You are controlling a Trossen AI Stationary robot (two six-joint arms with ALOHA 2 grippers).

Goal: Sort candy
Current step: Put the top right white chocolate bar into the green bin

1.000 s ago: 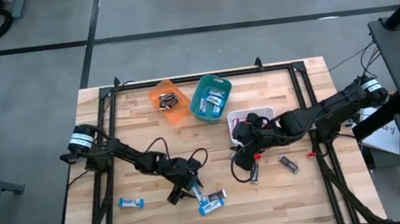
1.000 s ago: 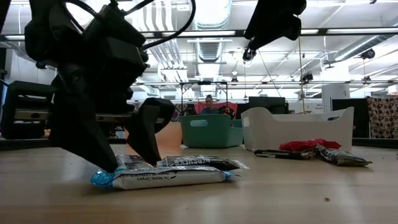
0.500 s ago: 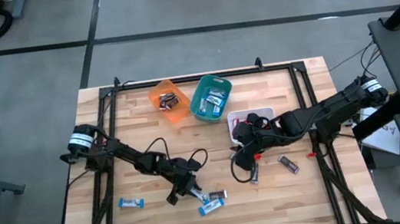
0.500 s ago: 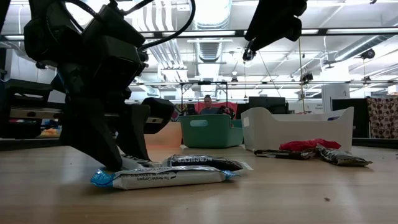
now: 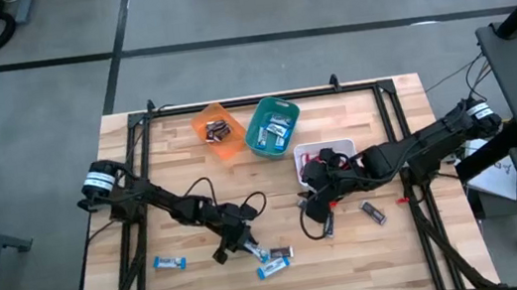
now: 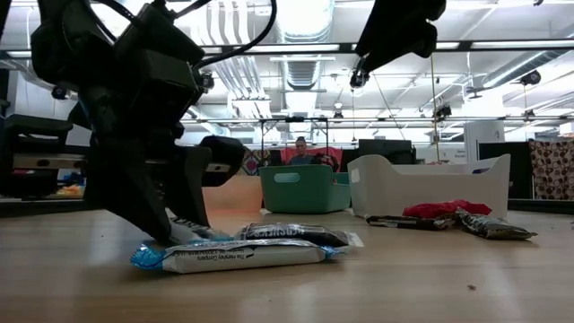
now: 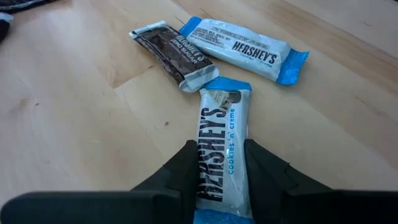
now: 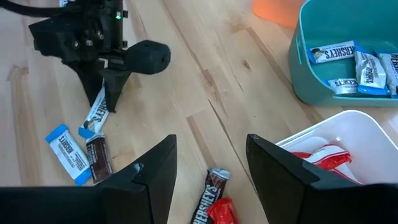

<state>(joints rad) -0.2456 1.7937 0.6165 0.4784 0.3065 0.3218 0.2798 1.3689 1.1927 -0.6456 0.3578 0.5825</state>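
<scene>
My left gripper (image 5: 249, 245) stands low over the table's near middle, shut on a light blue-and-white candy bar (image 7: 222, 127). Just beyond it lie a dark brown bar (image 7: 174, 55) and another blue-and-white bar (image 7: 244, 48). My right gripper (image 5: 320, 195) hovers open beside the white bin (image 5: 337, 145), with nothing between its fingers (image 8: 155, 168). Below it lie a dark bar and a red one (image 8: 211, 202). One more blue-and-white bar (image 5: 170, 264) lies near the left front, and a dark bar (image 5: 373, 212) lies to the right. My left gripper pinches the blue-and-white bar by its two long sides (image 7: 204, 155), near its nearer end, between the two fingers. The fingers slant down from the table's left, and the bar runs on ahead of them. Its far end (image 7: 227, 87) lies on the wood.
An orange bin (image 5: 218, 130) with dark bars and a teal bin (image 5: 272, 128) with blue-and-white bars stand at the far middle. The white bin holds red wrappers (image 8: 326, 155). Cables loop beside both arms. A person shows far behind the table in the low view.
My left gripper has shut on the blue-and-white bar, its fingers coming together on the bar's sides. It has stayed almost in place.
</scene>
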